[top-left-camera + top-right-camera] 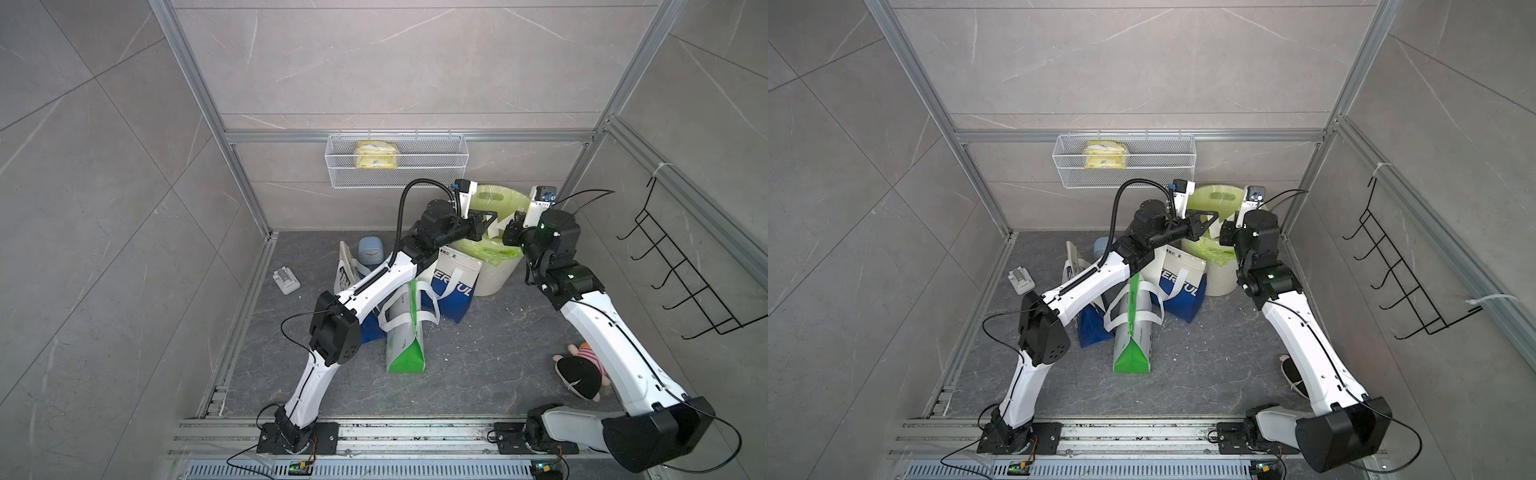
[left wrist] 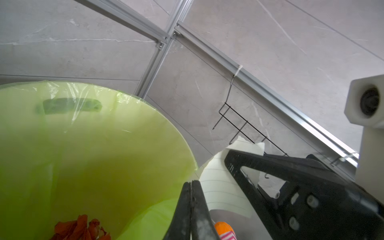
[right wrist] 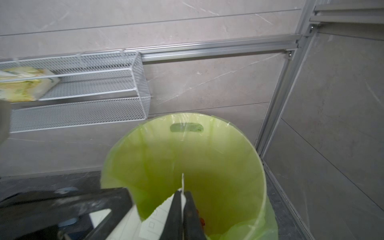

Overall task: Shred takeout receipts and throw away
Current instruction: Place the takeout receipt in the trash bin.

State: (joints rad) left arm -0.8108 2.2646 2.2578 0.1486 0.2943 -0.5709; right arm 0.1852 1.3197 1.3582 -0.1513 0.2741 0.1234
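Observation:
A white takeout receipt (image 1: 498, 226) with faint grey lines hangs over the bin (image 1: 498, 195), which has a green liner. My left gripper (image 1: 491, 217) and right gripper (image 1: 508, 232) meet above the bin's near rim. In the left wrist view the left gripper (image 2: 192, 184) is shut, with the receipt (image 2: 220, 187) running from its jaws to the right gripper's black fingers (image 2: 270, 176). In the right wrist view the right gripper (image 3: 182, 194) is shut on the paper's thin edge, and the rest of the receipt (image 3: 160, 216) spreads toward the left gripper (image 3: 83, 207). Orange scraps (image 2: 79, 226) lie at the bin's bottom.
A blue-and-white bag (image 1: 453, 286) and a green-and-white bag (image 1: 405, 340) stand in front of the bin, under the left arm. A wire basket (image 1: 432, 174) hangs on the back wall, and a black wire rack (image 1: 685, 270) on the right wall. A doll (image 1: 579, 370) lies by the right arm.

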